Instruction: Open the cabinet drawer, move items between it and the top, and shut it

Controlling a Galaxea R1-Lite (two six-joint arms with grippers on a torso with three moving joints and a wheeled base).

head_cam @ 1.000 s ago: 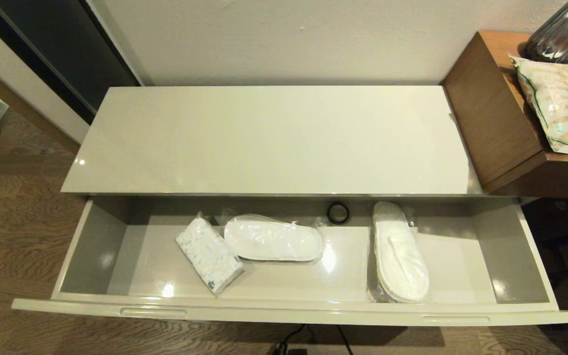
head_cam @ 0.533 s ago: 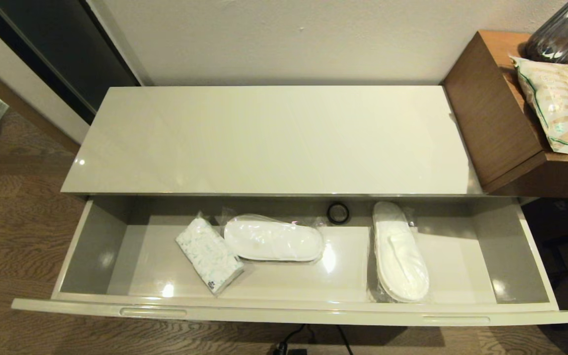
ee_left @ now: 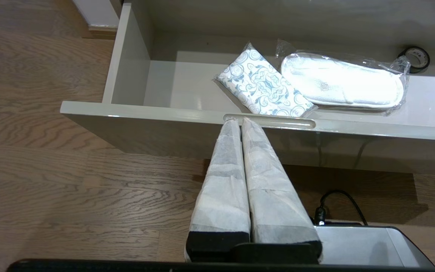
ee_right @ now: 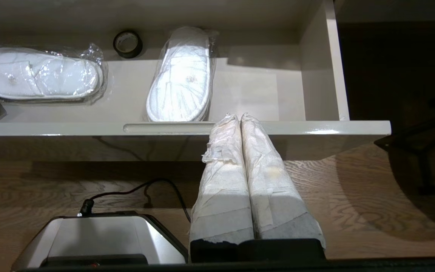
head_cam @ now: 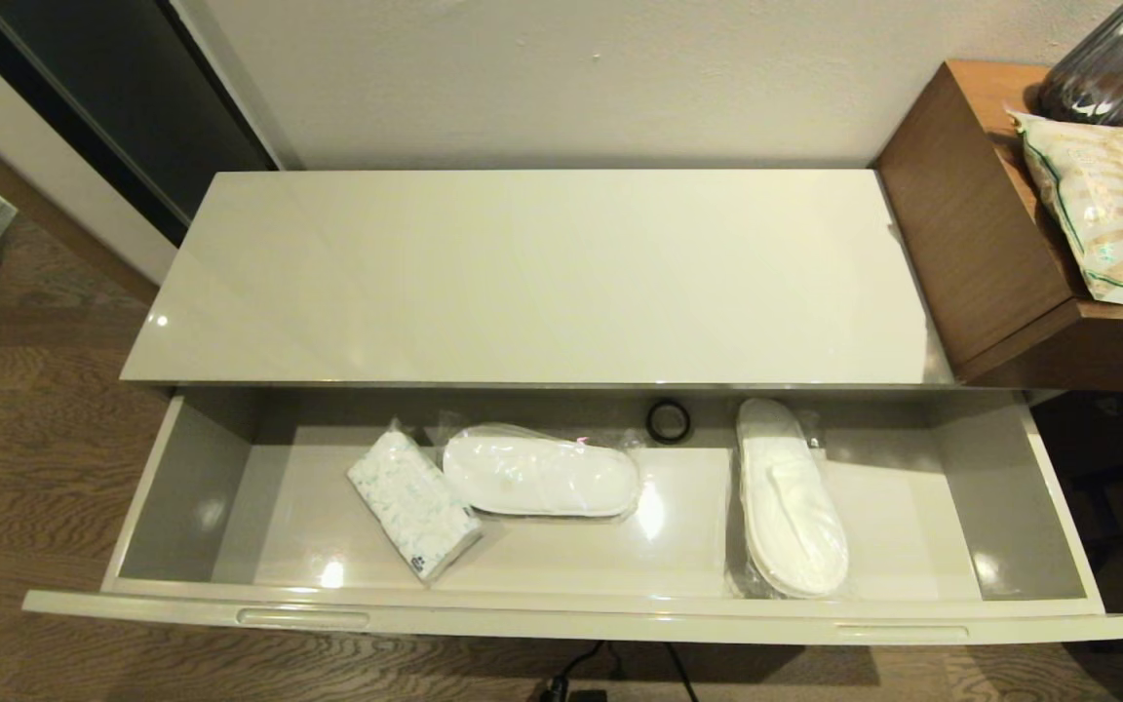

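The cabinet drawer (head_cam: 561, 609) is standing fully pulled out below the top (head_cam: 532, 278). It is holding four things. One wrapped slipper pair (head_cam: 791, 497) is lying lengthwise at the right; the second slipper pair (head_cam: 540, 473) is lying crosswise at centre, touching a patterned tissue pack (head_cam: 412, 505). A black tape roll (head_cam: 668, 421) is sitting at the rear wall between the pairs. The left hand (ee_left: 239, 121) and right hand (ee_right: 236, 117) are hanging just before the drawer front, fingers pressed together, holding nothing.
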